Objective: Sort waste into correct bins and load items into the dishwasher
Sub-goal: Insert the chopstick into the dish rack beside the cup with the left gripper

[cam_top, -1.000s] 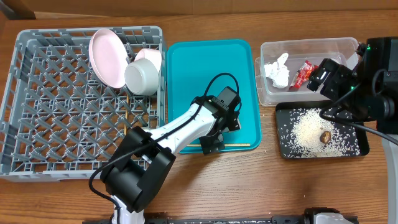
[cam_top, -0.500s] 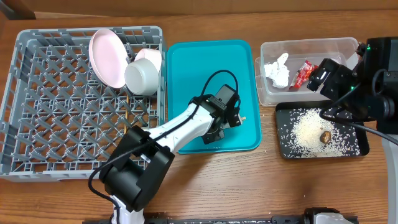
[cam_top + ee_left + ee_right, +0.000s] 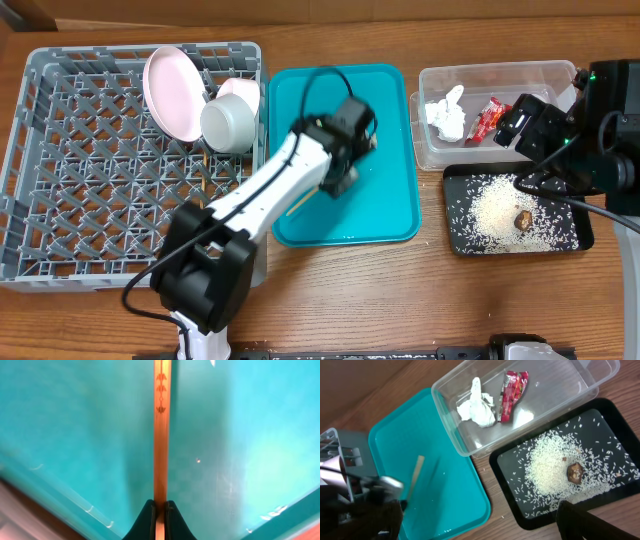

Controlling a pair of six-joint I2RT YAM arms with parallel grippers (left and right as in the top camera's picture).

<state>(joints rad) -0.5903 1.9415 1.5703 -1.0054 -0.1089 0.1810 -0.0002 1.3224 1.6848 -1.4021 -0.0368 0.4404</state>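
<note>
My left gripper (image 3: 160, 510) is shut on a thin wooden chopstick (image 3: 161, 435) and holds it above the teal tray (image 3: 390, 200). In the overhead view that gripper (image 3: 338, 178) hangs over the tray's middle, with the chopstick (image 3: 298, 203) sticking out toward the tray's left edge. The grey dish rack (image 3: 60, 200) at the left holds a pale pink plate (image 3: 172, 92) and a pale bowl (image 3: 230, 118). My right gripper (image 3: 522, 125) stands open above the clear tub (image 3: 560, 75), nothing between its fingers.
The tub holds a crumpled white tissue (image 3: 447, 117) and a red wrapper (image 3: 487, 118). In front of it a black tray (image 3: 580, 235) carries white rice (image 3: 500, 210) and a brown lump (image 3: 522, 217). Bare wooden table lies along the front.
My left gripper closed on the chopstick near the teal tray's front edge, lifted it and carried it back over the tray. The right arm has not moved.
</note>
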